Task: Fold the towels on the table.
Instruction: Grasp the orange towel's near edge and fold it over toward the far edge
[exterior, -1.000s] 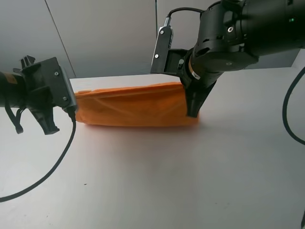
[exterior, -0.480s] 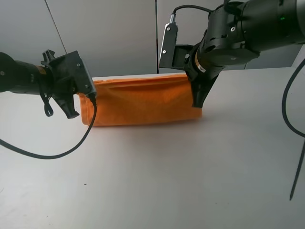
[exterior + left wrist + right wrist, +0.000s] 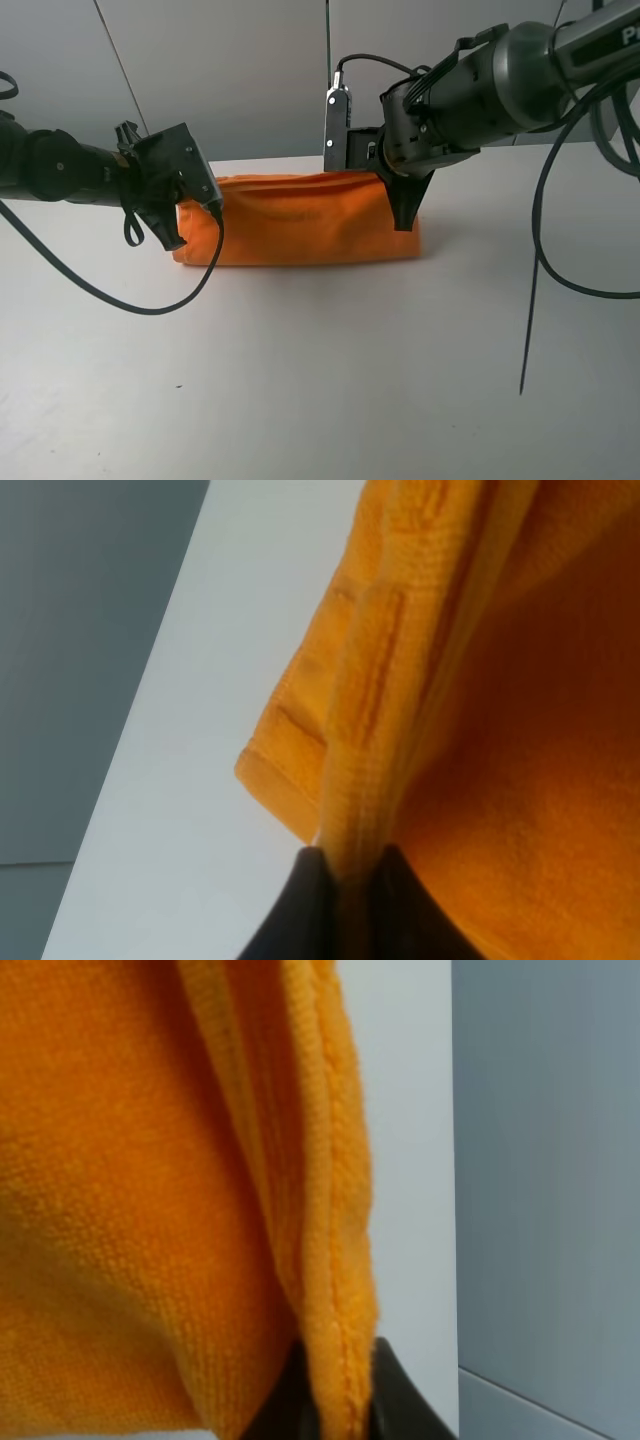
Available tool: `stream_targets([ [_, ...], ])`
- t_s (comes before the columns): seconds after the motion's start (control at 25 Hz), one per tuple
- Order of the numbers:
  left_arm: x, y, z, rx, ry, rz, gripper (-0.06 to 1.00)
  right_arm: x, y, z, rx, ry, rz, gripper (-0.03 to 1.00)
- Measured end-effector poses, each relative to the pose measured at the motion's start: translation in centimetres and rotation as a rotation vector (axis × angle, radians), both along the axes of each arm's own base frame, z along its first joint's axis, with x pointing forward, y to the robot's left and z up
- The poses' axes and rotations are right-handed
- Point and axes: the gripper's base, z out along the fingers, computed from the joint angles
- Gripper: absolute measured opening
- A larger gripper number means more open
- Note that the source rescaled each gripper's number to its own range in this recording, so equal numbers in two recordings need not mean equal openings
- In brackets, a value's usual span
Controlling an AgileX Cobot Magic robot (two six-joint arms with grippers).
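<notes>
The orange towel (image 3: 295, 218) lies as a long folded band near the far edge of the white table (image 3: 320, 380). My left gripper (image 3: 200, 200) is shut on the towel's left end; the left wrist view shows the stitched hem (image 3: 365, 750) pinched between the black fingertips (image 3: 310, 890). My right gripper (image 3: 400, 210) is shut on the towel's right end; the right wrist view shows the layered hem (image 3: 330, 1260) clamped between its fingertips (image 3: 385, 1380). Both held edges are raised above the table. No white label shows.
Grey wall panels (image 3: 230, 70) stand right behind the table's far edge. Black cables (image 3: 150, 300) hang from the left arm over the table, and others (image 3: 530, 300) hang from the right arm. Bare white tabletop lies in front of the towel.
Both grippers moved toward the far edge and down, carrying the towel's held edges over. The left gripper also moved rightward. The towel still lies as a folded band.
</notes>
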Motion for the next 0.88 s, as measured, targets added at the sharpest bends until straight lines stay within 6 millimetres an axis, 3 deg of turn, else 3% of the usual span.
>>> stream_targets([
  [0.36, 0.8, 0.0, -1.0, 0.016, -0.059, 0.015, 0.0, 0.9, -0.3, -2.5, 0.011, 0.004, -0.013, 0.0],
  [0.88, 1.5, -0.1, -2.3, 0.027, -0.05, 0.014, 0.0, 1.5, -0.2, -2.9, 0.104, 0.029, 0.022, 0.0],
])
